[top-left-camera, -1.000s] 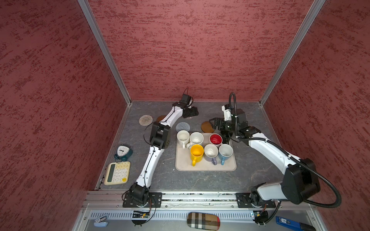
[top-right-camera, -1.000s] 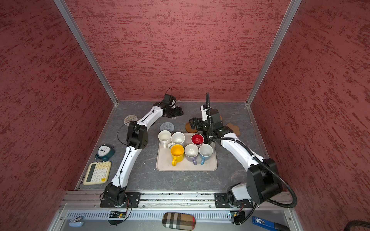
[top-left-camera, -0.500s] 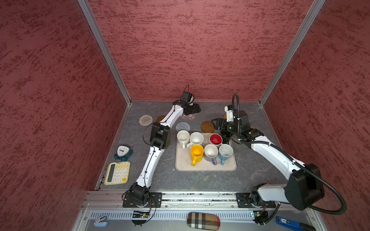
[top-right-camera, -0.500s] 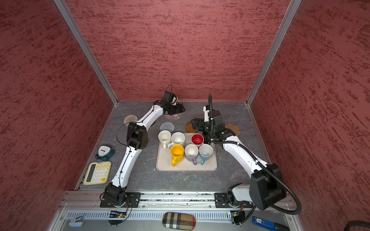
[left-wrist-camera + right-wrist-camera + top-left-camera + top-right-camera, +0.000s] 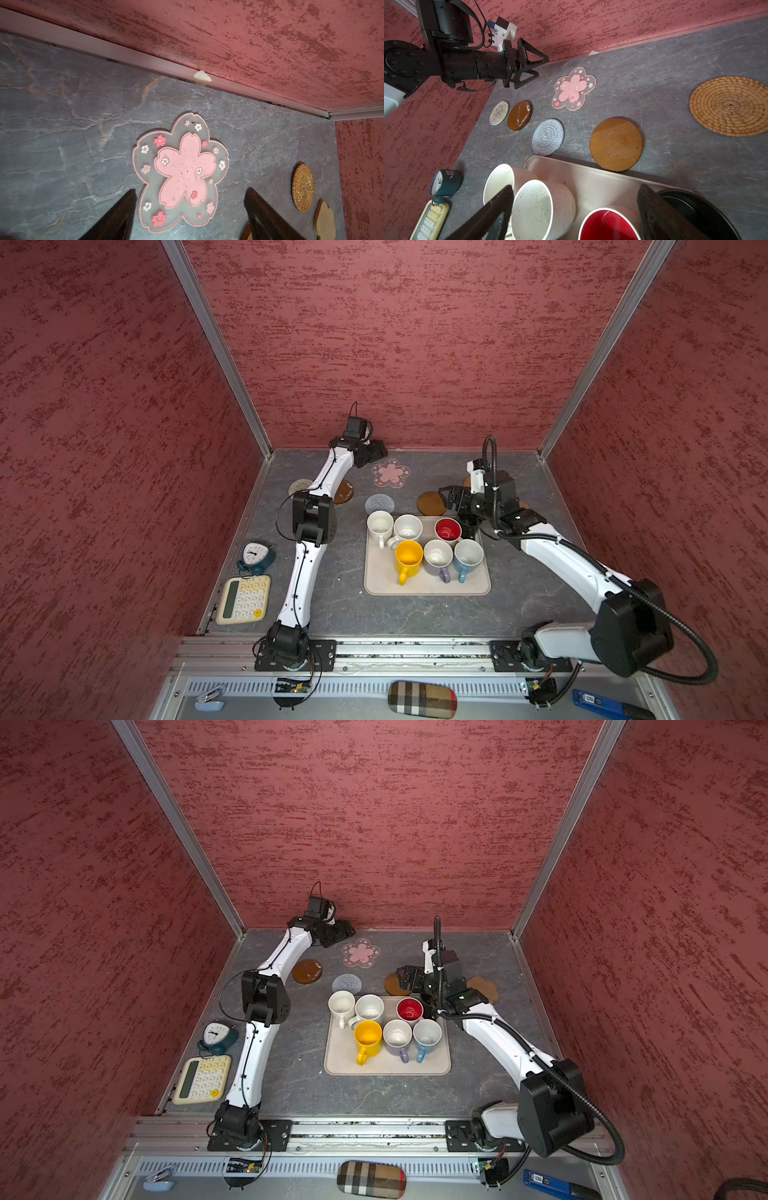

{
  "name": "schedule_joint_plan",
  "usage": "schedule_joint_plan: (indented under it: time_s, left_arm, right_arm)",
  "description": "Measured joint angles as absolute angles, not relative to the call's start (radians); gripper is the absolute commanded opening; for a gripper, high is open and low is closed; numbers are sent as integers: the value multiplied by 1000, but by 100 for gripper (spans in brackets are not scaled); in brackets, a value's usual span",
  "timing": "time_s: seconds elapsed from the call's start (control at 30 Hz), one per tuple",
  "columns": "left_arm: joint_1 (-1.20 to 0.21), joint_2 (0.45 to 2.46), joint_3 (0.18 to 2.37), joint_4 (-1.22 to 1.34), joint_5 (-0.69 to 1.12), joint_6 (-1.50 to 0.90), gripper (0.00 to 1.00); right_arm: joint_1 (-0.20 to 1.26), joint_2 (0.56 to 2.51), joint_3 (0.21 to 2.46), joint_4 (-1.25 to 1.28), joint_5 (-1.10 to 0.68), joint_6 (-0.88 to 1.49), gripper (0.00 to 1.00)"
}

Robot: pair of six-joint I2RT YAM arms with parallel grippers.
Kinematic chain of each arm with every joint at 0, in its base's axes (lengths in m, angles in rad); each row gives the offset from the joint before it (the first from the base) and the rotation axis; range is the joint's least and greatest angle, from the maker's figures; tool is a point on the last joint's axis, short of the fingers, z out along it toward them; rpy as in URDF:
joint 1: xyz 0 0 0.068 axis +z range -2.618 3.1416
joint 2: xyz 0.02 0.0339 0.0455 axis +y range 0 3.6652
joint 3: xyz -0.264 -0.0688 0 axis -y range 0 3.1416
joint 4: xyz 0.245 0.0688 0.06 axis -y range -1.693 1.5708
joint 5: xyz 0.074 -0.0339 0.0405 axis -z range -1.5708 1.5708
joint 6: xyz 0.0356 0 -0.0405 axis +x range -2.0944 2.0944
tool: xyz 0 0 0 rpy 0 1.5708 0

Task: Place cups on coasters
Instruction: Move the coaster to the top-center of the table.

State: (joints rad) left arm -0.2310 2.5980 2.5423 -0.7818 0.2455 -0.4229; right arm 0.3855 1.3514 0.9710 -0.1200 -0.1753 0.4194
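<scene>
Both gape empty: left gripper (image 5: pixel 190 193), right gripper (image 5: pixel 575 187); glossy ceramic mugs (image 5: pixel 437 553) crowd smooth tray (image 5: pixel 428 587).

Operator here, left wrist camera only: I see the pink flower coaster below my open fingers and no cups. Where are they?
Observer: Seven ceramic mugs stand on the large beige rectangular tray, nearer the robot's base; none is on a coaster.
Operator: What's the right gripper doing?
Observer: The right gripper is open above the tray's far edge, by the white mug with red inside.
Operator: Nearest bare coaster?
Observer: A grey woven round coaster lies just past the tray's far edge.
</scene>
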Motion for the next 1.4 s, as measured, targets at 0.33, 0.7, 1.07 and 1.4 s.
schedule_joint_plan:
  time_s: [0.33, 0.7, 1.07, 1.4]
  left_arm:
    - [-248, 2680, 2542, -789, 230, -433, 82]
    - [-253, 2708, 2541, -789, 209, -432, 81]
    - [-276, 2711, 2542, -776, 190, -426, 81]
    - [-354, 2716, 2542, -759, 190, -403, 80]
  right_arm:
    - [385, 1368, 971, -117, -183, 427, 93]
    - [385, 1371, 960, -112, -183, 427, 93]
    - [385, 1375, 952, -108, -183, 427, 93]
    - [385, 1375, 948, -101, -184, 428, 93]
